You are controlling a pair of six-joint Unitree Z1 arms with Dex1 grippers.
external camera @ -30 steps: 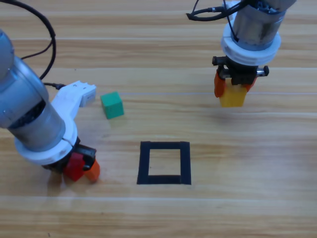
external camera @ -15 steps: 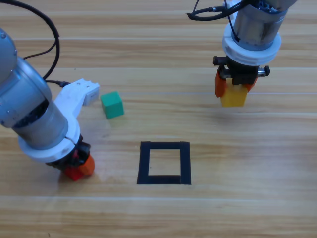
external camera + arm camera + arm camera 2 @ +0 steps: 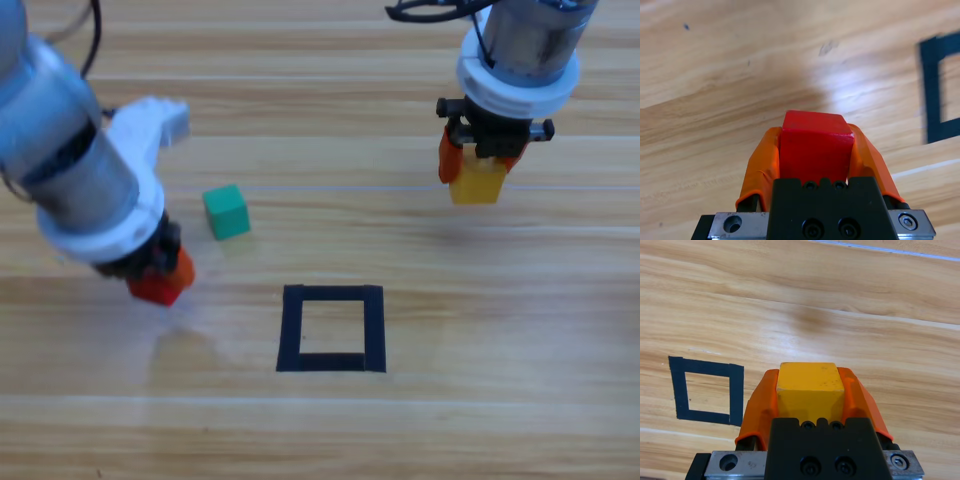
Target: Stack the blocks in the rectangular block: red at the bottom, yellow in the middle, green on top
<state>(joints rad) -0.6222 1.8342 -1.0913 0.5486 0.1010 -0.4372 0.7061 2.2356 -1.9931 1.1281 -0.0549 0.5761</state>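
Note:
My left gripper [image 3: 160, 280] is shut on the red cube [image 3: 153, 288], held above the table left of the black tape rectangle [image 3: 332, 328]; the left wrist view shows the red cube [image 3: 813, 146] clamped between both orange jaws, with a corner of the tape rectangle [image 3: 935, 90] at the right. My right gripper [image 3: 478, 175] hangs at the upper right, shut on the yellow cube [image 3: 477, 182], which fills the jaws in the right wrist view [image 3: 810, 385]. The green cube [image 3: 226, 211] rests on the table, up and left of the rectangle.
The wooden table [image 3: 500, 330] stretches around the rectangle. The tape rectangle [image 3: 705, 390] appears at the lower left of the right wrist view, with nothing inside it.
The left gripper has lifted the red cube off the table and carried it up the picture, toward the green cube. The right gripper has stayed nearly still with the yellow cube.

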